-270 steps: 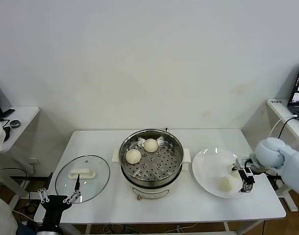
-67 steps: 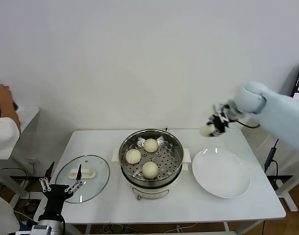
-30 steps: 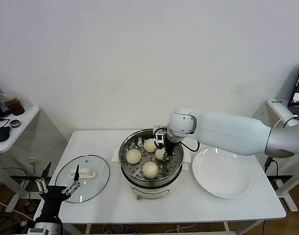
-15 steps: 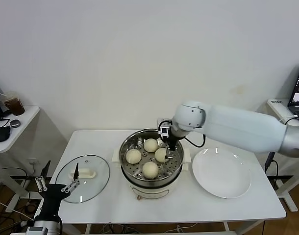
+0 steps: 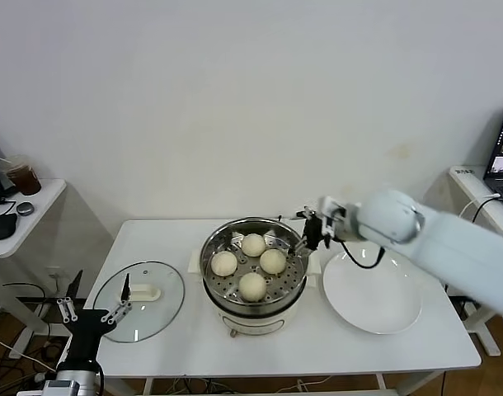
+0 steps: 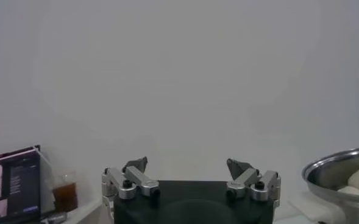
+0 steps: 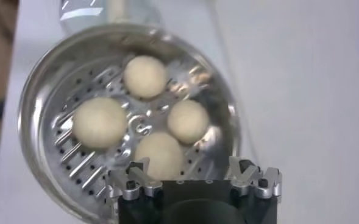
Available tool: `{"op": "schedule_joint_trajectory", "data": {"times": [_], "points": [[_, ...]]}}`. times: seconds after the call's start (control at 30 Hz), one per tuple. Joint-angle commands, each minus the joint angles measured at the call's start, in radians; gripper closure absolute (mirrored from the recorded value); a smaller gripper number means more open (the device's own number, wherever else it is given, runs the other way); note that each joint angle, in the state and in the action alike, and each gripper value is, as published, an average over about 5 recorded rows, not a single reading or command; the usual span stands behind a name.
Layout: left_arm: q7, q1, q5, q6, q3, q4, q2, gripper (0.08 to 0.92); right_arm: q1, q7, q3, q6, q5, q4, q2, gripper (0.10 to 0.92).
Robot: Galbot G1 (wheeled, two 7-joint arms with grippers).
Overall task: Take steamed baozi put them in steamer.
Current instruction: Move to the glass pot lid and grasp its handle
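Several cream-white steamed baozi (image 5: 273,261) lie on the perforated floor of the shiny steel steamer (image 5: 204,256) at the table's middle. In the right wrist view they sit in a cluster (image 7: 188,121) inside the steamer (image 7: 39,103). My right gripper (image 5: 307,235) hovers open and empty just above the pot's right rim, apart from the buns; its own view shows it (image 7: 189,167) with the jaws spread wide. My left gripper (image 5: 93,312) waits open at the table's front left corner, shown with nothing in it (image 6: 187,165).
A flat white plate (image 5: 373,290) with nothing on it lies right of the steamer. A round glass lid (image 5: 139,300) with a white handle rests on the left. A side table with a drink cup (image 5: 19,175) stands far left.
My right gripper let go of a baozi on the steamer floor, opened, and drew up and to the right out of the pot. The left arm stayed put.
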Motion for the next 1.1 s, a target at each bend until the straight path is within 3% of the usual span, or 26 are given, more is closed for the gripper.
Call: {"op": "schedule_joint_trajectory", "data": {"times": [0.03,0.33,0.53,0.67,0.83,1.1], "points": [[-0.001,-0.006,0.001,-0.006,0.022,0.010,-0.011,0.177,-0.960,0.230,0.847,0.427,-0.223,0.092,0.029,0.203],[-0.008,-0.007,0.034,-0.018,0.050,0.016,-0.036,0.177,-1.258,0.167,1.263,0.826,-0.523,0.044,0.604,0.203],[-0.128,-0.022,0.278,-0.031,0.037,0.084,-0.035,0.177,-1.337,0.155,1.433,0.933,-0.583,0.083,0.819,0.203],[-0.195,-0.054,0.617,-0.040,-0.029,0.197,-0.006,0.177,-1.394,0.197,1.490,0.895,-0.518,0.129,0.879,0.203],[-0.195,-0.083,1.156,-0.067,-0.109,0.363,0.088,0.177,-1.445,0.237,1.522,0.829,-0.460,0.123,0.886,0.203],[-0.213,-0.184,1.455,-0.087,-0.020,0.541,0.178,0.177,-1.478,0.243,1.550,0.774,-0.400,0.092,0.878,0.203]]}}
